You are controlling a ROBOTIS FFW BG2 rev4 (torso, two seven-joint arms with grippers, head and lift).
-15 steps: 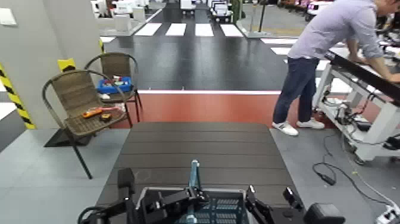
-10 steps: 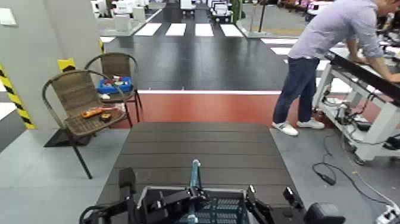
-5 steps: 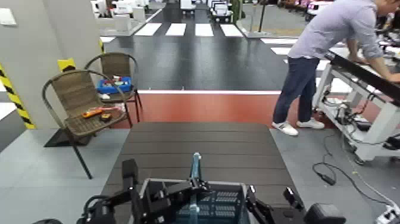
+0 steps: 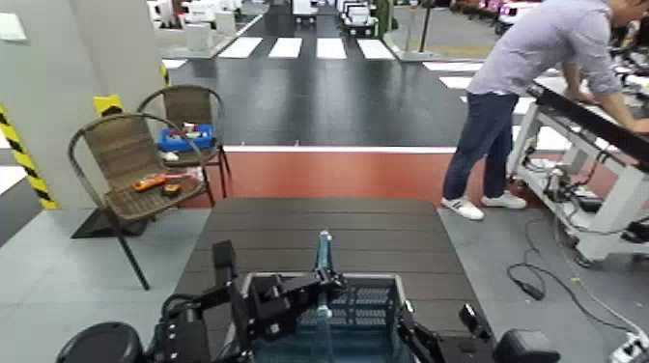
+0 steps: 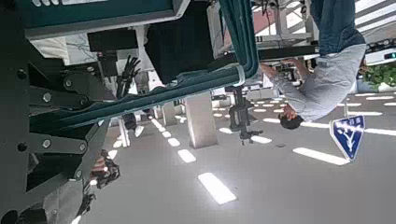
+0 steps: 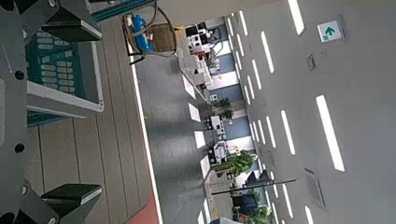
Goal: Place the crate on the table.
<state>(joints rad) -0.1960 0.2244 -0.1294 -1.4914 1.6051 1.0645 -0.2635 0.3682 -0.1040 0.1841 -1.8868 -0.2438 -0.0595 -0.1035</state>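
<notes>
Your crate [image 4: 357, 323] sits over the near edge of the desk [image 4: 319, 232]; it looks a stiff, light plastic lattice, and its upright central handle [image 4: 323, 256] is the sound place to hold. The left pincer [image 4: 324, 282] is clamped on that handle. The right pincer [image 4: 410, 333] stands just beside the crate's right rim; its fingers are open.
</notes>
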